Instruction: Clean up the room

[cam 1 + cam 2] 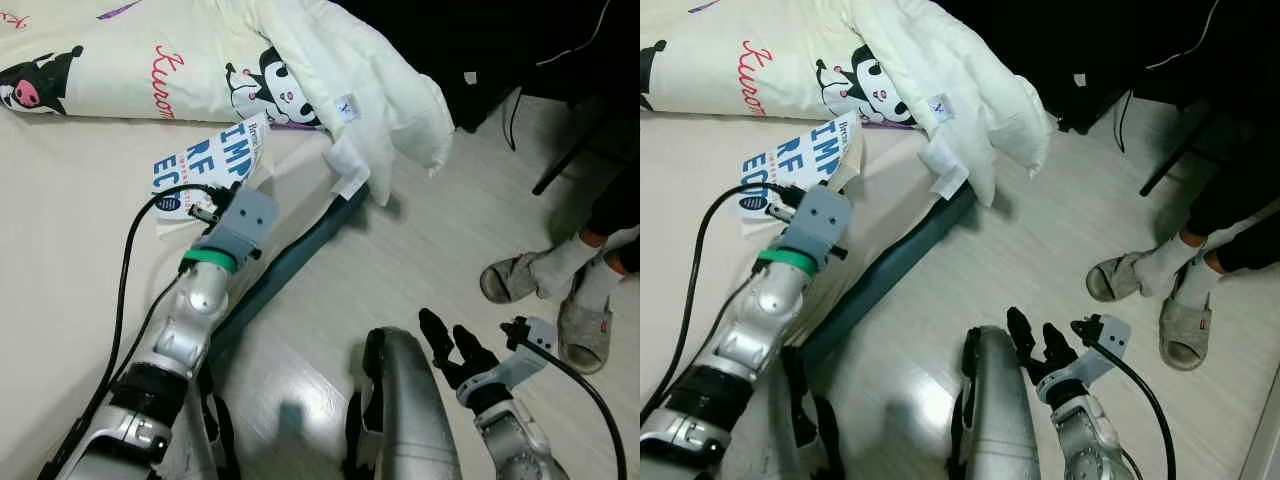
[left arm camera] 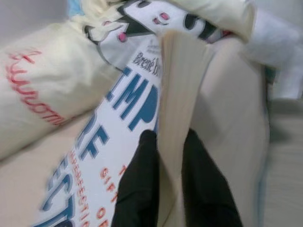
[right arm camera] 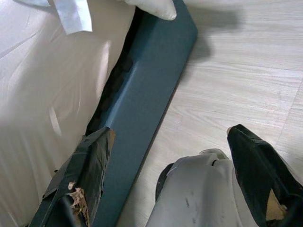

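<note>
Partly hidden, the left gripper (image 2: 163, 156) can't be fully seen in the head views because its grey wrist block covers the fingers; the wrist view shows the two black fingers pressed onto the page edge of one book (image 1: 205, 160), one finger on each side of the cream page block, pinching it. Book has a white cover with blue block letters and small red print, title cut off and blurry at the near end. It sits on the bed (image 1: 70, 250), cream sheet, near the bed's right edge, just in front of one long pillow (image 1: 120, 70) printed with a cartoon character and red script. The pillow's left end is cut off by the frame. One white quilt (image 1: 370, 90) lies bunched at the far right corner of the bed, hanging over the edge with a tag showing; it covers the pillow's right end. Dark teal bed frame (image 3: 142, 94) runs along the mattress side, down to the pale wood floor (image 1: 450, 240).

Right gripper (image 1: 455, 350) hangs low over the floor at near right, two black fingers spread apart, holding nothing. Grey rounded robot body part (image 1: 410, 410) sits beside it, cut off at the bottom.

One person stands at far right, only two feet in grey slippers (image 1: 560, 290) and white socks visible, legs cut off. Dark furniture at top right, too dark to make out.
</note>
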You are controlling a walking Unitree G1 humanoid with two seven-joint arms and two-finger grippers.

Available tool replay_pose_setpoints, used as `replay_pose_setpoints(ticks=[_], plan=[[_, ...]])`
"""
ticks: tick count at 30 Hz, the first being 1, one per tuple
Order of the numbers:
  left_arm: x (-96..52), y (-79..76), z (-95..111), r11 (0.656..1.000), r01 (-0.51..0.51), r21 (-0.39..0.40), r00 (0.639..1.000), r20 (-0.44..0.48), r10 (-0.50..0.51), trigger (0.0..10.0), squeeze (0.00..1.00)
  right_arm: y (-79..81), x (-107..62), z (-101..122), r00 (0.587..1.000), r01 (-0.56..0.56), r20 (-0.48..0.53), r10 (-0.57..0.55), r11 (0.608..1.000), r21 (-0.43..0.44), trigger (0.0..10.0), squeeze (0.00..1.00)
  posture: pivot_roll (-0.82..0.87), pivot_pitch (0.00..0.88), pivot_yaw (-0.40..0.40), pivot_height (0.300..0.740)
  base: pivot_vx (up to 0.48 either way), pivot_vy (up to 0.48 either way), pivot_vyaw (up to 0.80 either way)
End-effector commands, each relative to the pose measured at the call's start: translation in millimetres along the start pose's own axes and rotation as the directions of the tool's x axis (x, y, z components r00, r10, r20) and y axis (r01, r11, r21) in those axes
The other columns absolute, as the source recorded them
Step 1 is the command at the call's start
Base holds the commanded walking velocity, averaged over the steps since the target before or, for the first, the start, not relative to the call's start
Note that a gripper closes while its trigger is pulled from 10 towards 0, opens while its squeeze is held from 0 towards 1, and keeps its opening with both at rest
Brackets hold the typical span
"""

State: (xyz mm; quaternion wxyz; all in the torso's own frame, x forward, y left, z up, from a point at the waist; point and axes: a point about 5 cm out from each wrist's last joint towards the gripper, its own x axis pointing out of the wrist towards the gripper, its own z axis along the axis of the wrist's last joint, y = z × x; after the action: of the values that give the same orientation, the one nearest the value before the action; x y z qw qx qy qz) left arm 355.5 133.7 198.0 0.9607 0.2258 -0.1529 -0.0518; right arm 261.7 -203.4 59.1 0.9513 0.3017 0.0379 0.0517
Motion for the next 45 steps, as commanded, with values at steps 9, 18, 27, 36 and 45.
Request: replay_pose_setpoints(ticks=[9,18,27,36,45], plan=[[4.7,-1.2,42.9,0.932,0.210,-0.294,0.975,0.135,-0.177,10.0,0.00,-8.9,-7.2,-9.0,0.999,0.037,-0.027,-0.037,0.999,-0.003,10.0,0.00,-0.11,0.285,0.054,0.551,0.000,0.000,0.00],[7.8,-8.2,34.0,0.991,0.102,-0.084,0.990,0.110,-0.093,10.0,0.00,-9.5,-5.4,-8.1,0.999,0.038,-0.022,-0.038,0.999,-0.005,10.0,0.00,-0.12,0.283,0.052,0.551,0.000,0.000,0.00],[9.8,18.2,36.9,0.953,-0.283,0.105,0.957,0.102,0.273,5.1,0.00,-8.7,-4.1,-7.7,0.999,0.035,-0.015,-0.035,0.999,-0.006,10.0,0.00,-0.12,0.281,0.054,0.551,0.000,0.000,0.00],[13.2,21.3,24.4,0.943,-0.312,0.115,0.950,0.031,0.310,0.0,0.00,-9.1,-4.2,-7.0,0.999,0.036,-0.011,-0.036,0.999,-0.006,10.0,0.00,-0.12,0.281,0.054,0.551,0.000,0.000,0.00],[24.0,37.6,29.7,0.901,-0.343,-0.267,0.939,-0.132,0.318,10.0,0.00,-6.8,-3.7,-5.7,1.000,0.030,-0.005,-0.030,0.999,-0.012,10.0,0.00,-0.12,0.277,0.052,0.551,0.000,0.000,0.00]])
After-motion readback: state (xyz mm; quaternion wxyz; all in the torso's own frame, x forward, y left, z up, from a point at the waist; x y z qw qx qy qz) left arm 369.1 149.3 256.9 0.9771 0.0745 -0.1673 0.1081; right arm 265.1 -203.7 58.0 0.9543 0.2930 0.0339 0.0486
